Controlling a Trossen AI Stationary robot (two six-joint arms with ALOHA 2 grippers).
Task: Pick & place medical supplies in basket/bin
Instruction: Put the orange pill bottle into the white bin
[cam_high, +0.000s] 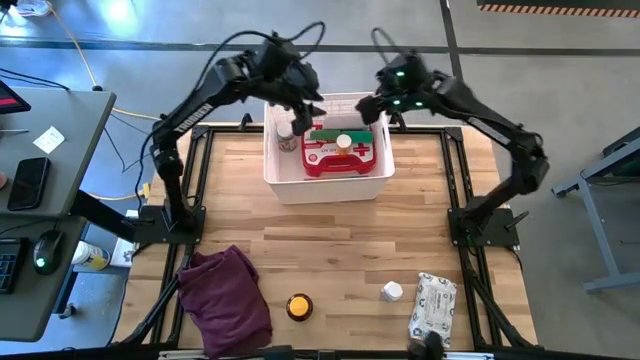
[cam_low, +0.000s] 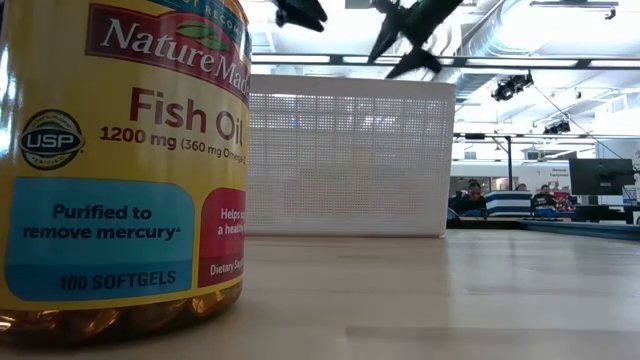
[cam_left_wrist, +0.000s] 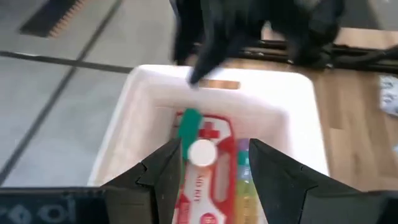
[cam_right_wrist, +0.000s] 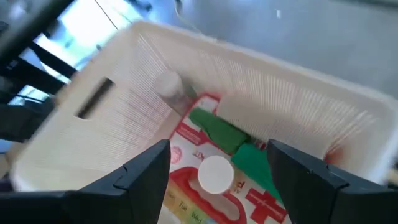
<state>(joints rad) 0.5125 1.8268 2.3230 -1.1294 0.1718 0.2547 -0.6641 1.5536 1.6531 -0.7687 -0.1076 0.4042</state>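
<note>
Over the white basket (cam_high: 328, 185) at the far edge of the wooden surface (cam_high: 340, 260), the left hand (cam_high: 300, 118) and right hand (cam_high: 372, 108) hover with fingers parted and nothing held. Inside lie the red first-aid case (cam_high: 345, 153), green rolls (cam_right_wrist: 233, 140) and a small bottle (cam_high: 286, 138). Near the front edge sit the fish oil bottle (cam_high: 299, 306), white bottle (cam_high: 391, 292), wipes pack (cam_high: 432, 308) and purple cloth (cam_high: 228, 297).

Both arms were matte black, built from slim tube links with chunkier joint housings. The left arm (cam_high: 185, 115) had white lettering running down one link, too small to read. Loose black cables looped off the upper joints on both. The right arm (cam_high: 495, 125) showed a small green light near its wrist. Each claw had two flat, angular black fingers (cam_right_wrist: 146, 171).
</note>
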